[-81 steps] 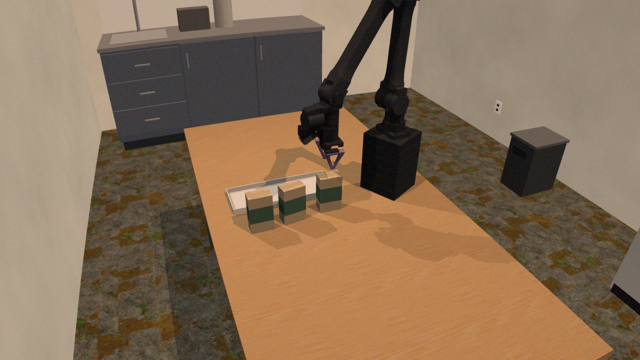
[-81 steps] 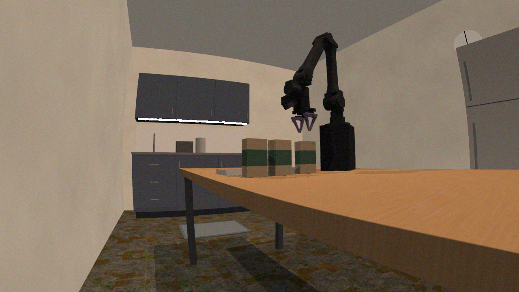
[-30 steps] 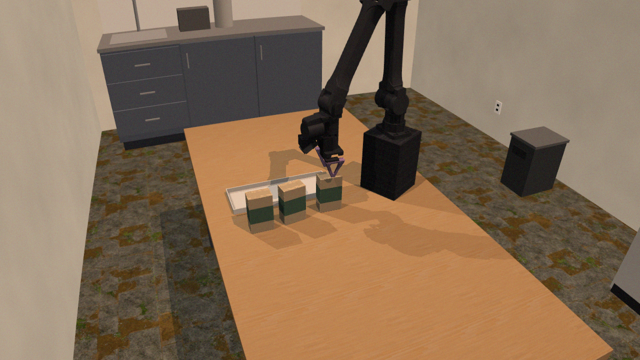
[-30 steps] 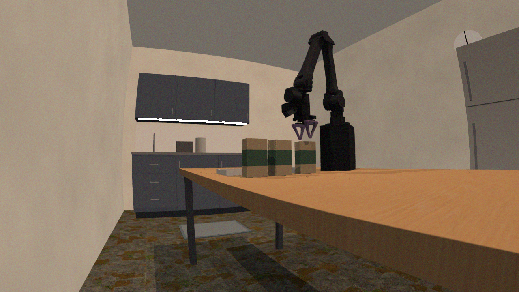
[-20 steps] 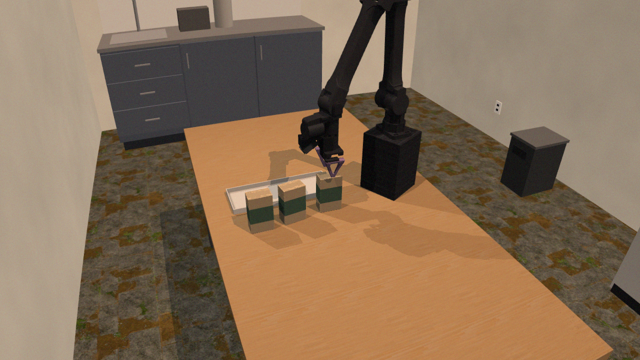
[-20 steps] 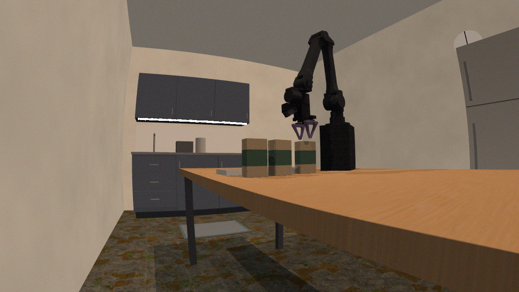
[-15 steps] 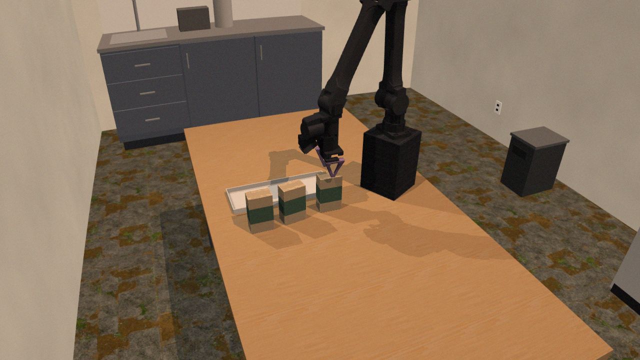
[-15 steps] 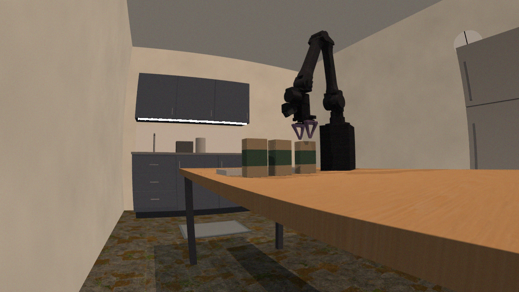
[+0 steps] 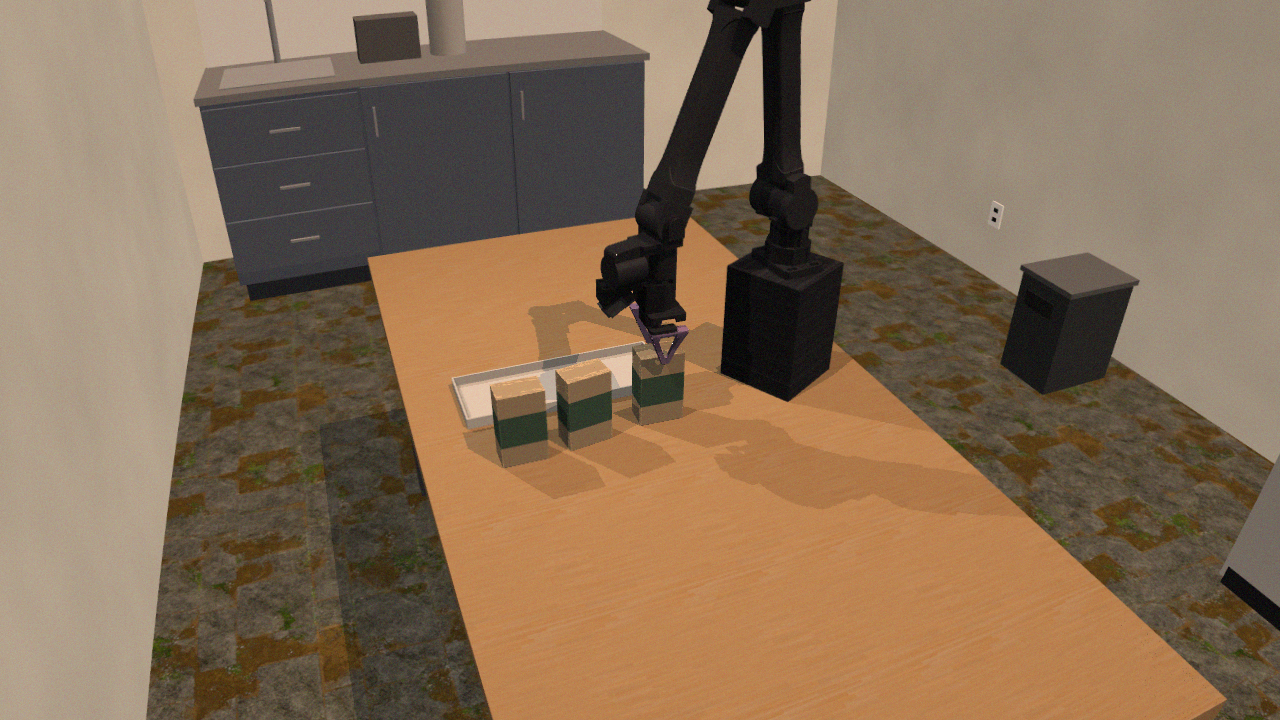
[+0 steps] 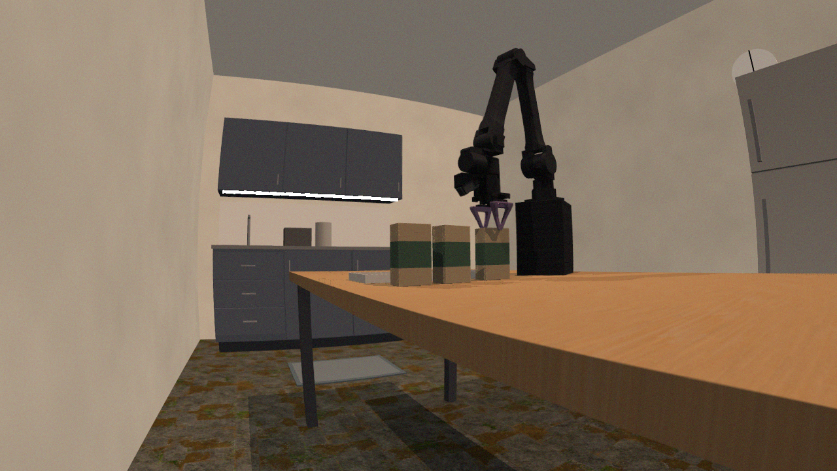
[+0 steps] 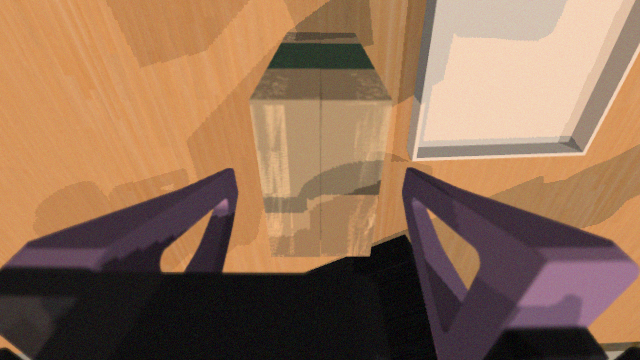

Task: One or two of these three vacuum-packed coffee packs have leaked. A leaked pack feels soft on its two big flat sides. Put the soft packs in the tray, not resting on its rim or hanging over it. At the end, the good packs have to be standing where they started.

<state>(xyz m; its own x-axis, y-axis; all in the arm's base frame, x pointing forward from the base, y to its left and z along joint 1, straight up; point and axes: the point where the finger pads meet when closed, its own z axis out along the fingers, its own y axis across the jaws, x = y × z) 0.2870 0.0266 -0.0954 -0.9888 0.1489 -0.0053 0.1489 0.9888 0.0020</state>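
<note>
Fingers open wide, empty, poised directly over the pack [image 11: 320,150] nearest the arm base, straddling its big flat sides; it stands upright on the bench [image 9: 716,555], just beside the tray [image 11: 595,95].

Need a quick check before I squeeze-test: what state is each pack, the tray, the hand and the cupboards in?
Pack nearest the arm: upright on the table, untouched, below the hand.
Middle pack: upright, untouched.
Far pack: upright, untouched.
Tray: flat on the table, nothing visible inside.
Hand: open, holding nothing, fingers above the nearest pack's top.
Cabinet: drawers and doors shut.
</note>
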